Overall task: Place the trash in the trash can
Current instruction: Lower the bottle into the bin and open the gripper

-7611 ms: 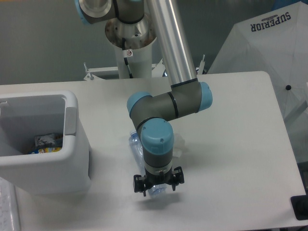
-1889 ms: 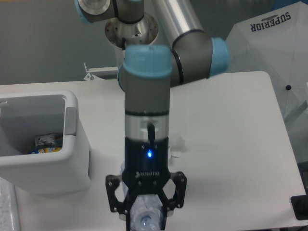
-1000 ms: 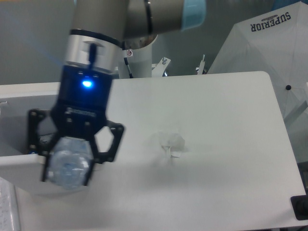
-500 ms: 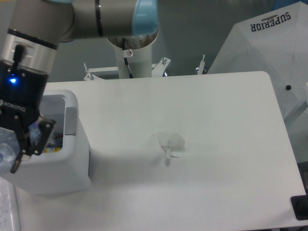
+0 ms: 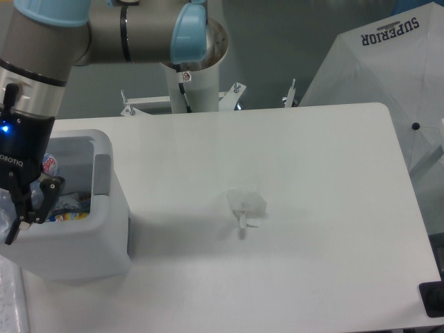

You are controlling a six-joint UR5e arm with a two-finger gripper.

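The claw (image 5: 8, 215), at the left frame edge over the trash can (image 5: 104, 208), grips the bottle (image 5: 5, 216), only partly visible, while the tissue wad (image 5: 246, 203) lies mid-desk (image 5: 326, 208).

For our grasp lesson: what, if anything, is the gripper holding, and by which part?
Cannot be told: the gripper, over the trash can, is half cut off by the picture's left edge.
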